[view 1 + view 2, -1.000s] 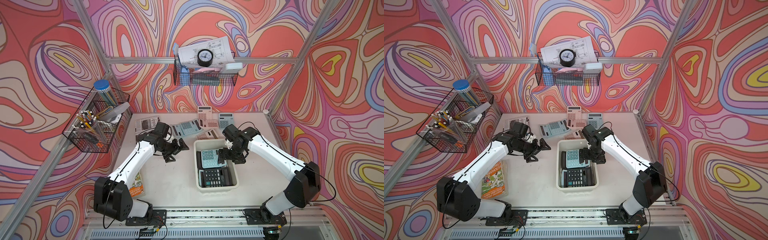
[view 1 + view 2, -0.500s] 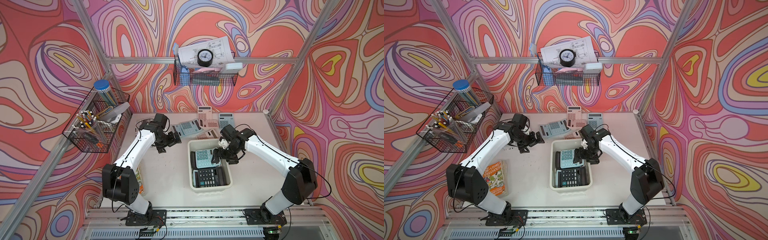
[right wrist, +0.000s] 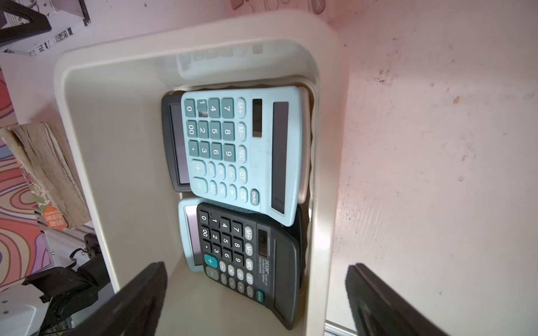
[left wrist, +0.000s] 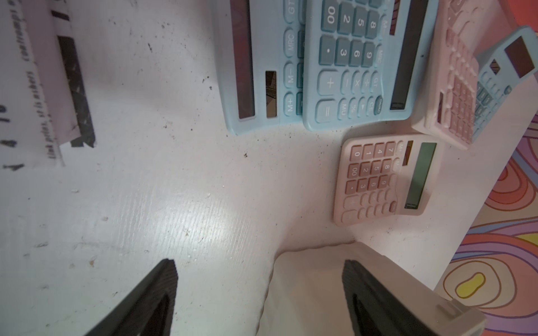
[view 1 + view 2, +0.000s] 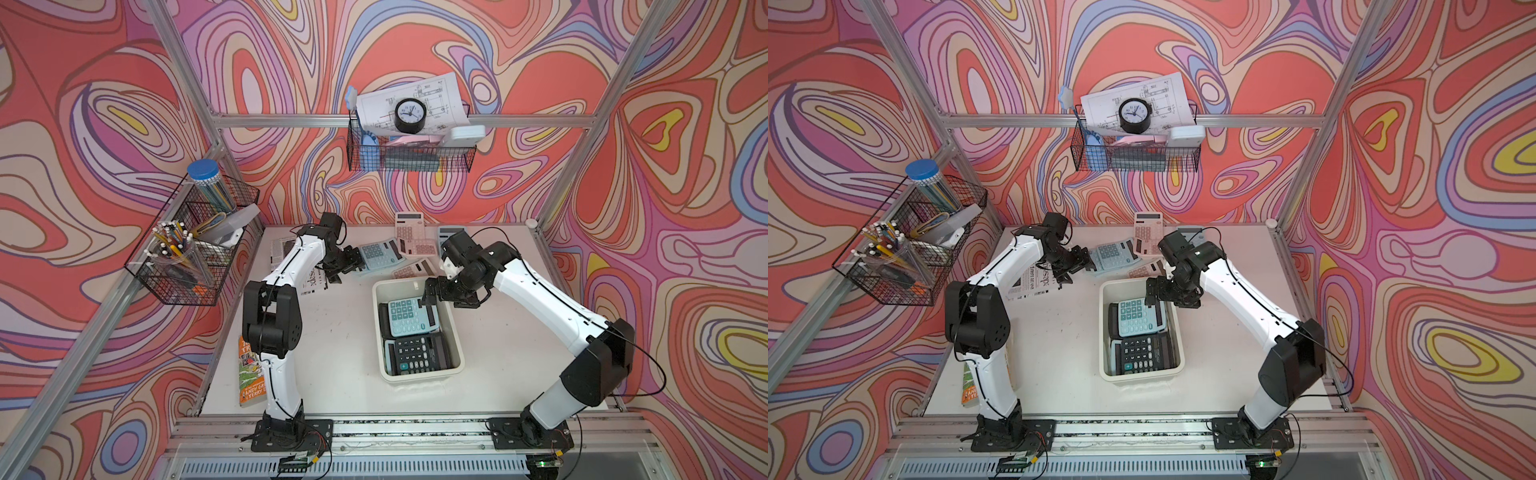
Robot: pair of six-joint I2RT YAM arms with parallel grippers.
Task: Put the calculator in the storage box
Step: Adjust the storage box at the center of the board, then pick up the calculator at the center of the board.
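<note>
Holds nothing in the nearer left pincer, jaws wide, just beside the light-blue flat plastic calculator on the white table, long axis sideways. Hangs the right pincer, likewise open and empty, over the cream-white plastic storage box.

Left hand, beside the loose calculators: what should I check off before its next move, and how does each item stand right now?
1. Left hand empty, jaws apart: ok.
2. Top blue calculator lying alone: not ok, it lies partly on a second blue one.
3. Storage box upright on the table: ok.
4. Box opening clear: not ok, the right hand hangs open astride one wall.
5. Room left in the box: cannot tell, calculators already lie stacked inside.
</note>
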